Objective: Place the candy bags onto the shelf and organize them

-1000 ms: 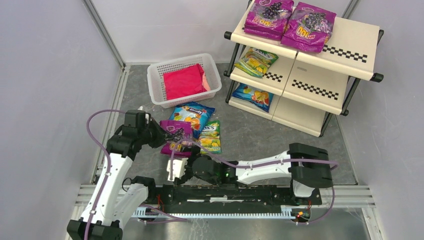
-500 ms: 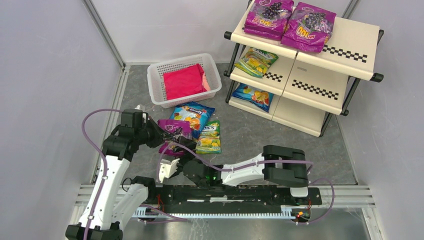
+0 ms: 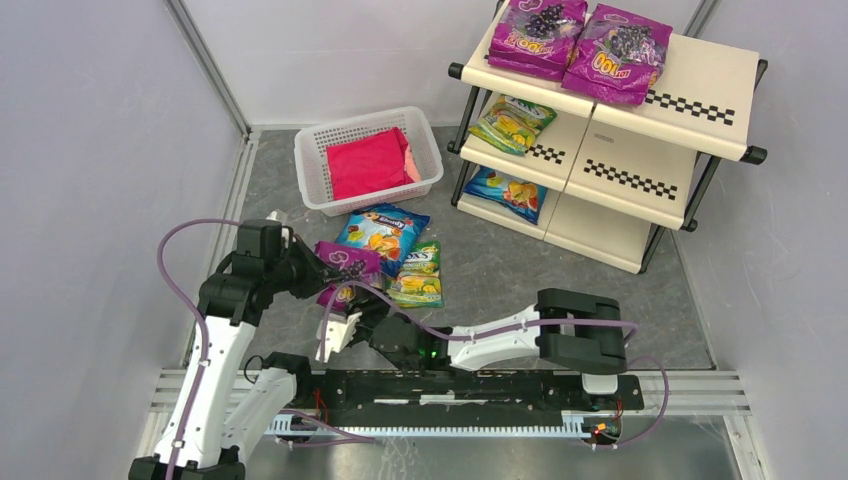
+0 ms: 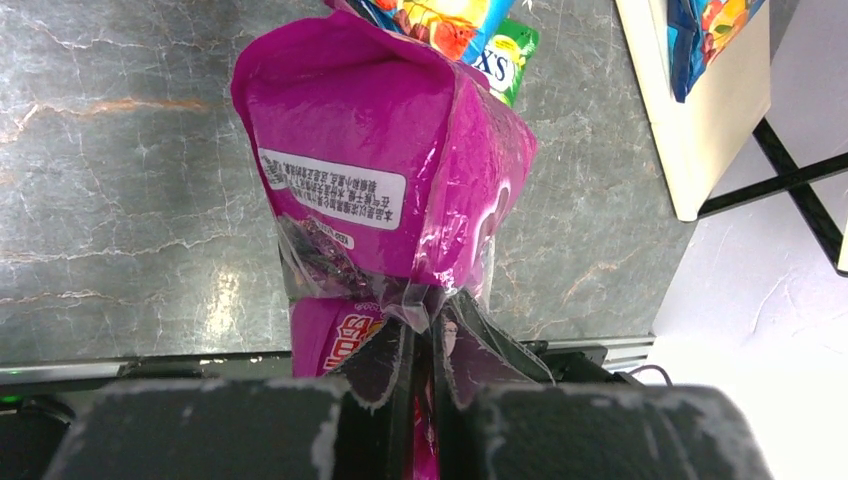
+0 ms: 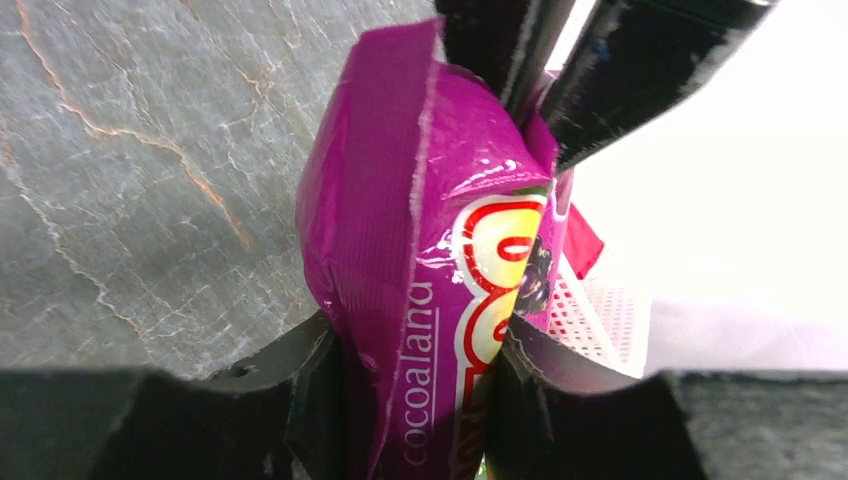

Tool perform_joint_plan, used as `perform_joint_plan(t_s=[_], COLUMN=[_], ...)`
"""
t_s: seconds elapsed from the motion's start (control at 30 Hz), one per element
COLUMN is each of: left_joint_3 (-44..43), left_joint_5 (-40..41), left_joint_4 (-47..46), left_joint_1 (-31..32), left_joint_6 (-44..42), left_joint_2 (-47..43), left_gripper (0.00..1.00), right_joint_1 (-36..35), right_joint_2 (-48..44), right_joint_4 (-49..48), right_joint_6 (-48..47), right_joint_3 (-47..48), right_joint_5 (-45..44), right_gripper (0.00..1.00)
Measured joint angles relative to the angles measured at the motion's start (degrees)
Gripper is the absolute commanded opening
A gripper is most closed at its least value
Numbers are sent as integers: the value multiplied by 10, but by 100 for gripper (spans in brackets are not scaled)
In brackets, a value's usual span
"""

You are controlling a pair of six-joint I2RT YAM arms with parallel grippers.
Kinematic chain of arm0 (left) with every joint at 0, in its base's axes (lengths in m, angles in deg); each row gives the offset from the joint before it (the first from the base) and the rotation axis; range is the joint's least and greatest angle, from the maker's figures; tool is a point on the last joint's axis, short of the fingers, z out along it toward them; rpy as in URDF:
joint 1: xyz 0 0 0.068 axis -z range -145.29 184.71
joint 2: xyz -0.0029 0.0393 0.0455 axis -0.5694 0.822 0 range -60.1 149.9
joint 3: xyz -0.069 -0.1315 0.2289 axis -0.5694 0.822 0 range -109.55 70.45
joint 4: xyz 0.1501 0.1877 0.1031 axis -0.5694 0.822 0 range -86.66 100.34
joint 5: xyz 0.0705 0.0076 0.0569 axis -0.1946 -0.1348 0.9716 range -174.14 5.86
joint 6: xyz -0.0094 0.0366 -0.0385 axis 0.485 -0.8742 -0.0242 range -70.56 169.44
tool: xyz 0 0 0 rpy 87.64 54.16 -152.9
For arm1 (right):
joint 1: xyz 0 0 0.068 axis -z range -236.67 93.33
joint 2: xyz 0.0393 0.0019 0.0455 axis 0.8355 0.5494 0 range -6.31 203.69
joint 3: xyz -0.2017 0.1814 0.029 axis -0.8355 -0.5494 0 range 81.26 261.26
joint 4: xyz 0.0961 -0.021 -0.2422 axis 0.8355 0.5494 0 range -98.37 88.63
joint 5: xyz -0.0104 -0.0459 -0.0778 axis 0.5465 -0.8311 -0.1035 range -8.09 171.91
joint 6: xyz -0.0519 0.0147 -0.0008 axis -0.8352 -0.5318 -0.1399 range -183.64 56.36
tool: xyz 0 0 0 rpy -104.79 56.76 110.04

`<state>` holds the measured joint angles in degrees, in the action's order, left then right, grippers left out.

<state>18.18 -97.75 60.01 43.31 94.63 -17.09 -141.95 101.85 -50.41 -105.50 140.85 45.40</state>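
Observation:
A magenta-purple candy bag (image 3: 347,268) hangs just above the table between both grippers. My left gripper (image 3: 326,272) is shut on the bag's clear crimped edge (image 4: 400,300), and the left wrist view shows the bag (image 4: 385,150) folded over ahead of the jaws. My right gripper (image 3: 348,312) has its fingers pressed against both sides of the same bag (image 5: 420,230). A blue bag (image 3: 383,228) and a green-yellow bag (image 3: 420,272) lie flat beside it. The shelf (image 3: 705,90) stands at the back right, with two purple bags (image 3: 540,30) on its top tier.
A green-yellow bag (image 3: 512,122) lies on the shelf's middle tier and a blue one (image 3: 505,190) on the bottom tier. The white lattice basket (image 3: 365,118) with a pink cloth (image 3: 368,165) stands behind the loose bags. Grey walls close in both sides.
My left gripper has lifted the purple bag a little toward the left. My right gripper moved left under it and its open jaws have closed onto the bag.

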Motion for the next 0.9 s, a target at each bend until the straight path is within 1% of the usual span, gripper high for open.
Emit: perform_joint_plan(t_s=[0.07, 0.17, 0.27, 0.33, 0.47, 0.57, 0.67, 0.77, 0.9], left_joint_3=[-5, -6, -6, -6, -26, -66, -106, -120, -119], left_joint_5=[-1, 0, -1, -1, 16, 61, 125, 186, 221], left_joint_4=[7, 6, 3, 4, 16, 17, 16, 15, 14], left_joint_1=[0, 1, 1, 1, 1, 1, 1, 1, 1], left_joint_6=[-1, -2, -5, -8, -17, -43, -69, -90, -105], left_joint_2=[0, -4, -6, -7, -3, 0, -5, -20, -46], left_gripper=[26, 46, 64, 73, 81, 87, 91, 92, 92], right_joint_1=[2, 6, 8, 11, 28, 46, 68, 92, 121], right_joint_2=[-17, -31, -32, -35, -58, -93, -137, -186, -261], right_joint_4=[9, 26, 39, 47, 80, 110, 145, 183, 242], right_joint_6=[21, 58, 97, 125, 188, 234, 279, 314, 335], right_joint_3=[-8, -15, -22, -28, -45, -72, -106, -132, -145], right_joint_5=[14, 28, 46, 64, 124, 177, 231, 274, 291], right_gripper=[36, 31, 29, 27, 26, 24, 24, 23, 23])
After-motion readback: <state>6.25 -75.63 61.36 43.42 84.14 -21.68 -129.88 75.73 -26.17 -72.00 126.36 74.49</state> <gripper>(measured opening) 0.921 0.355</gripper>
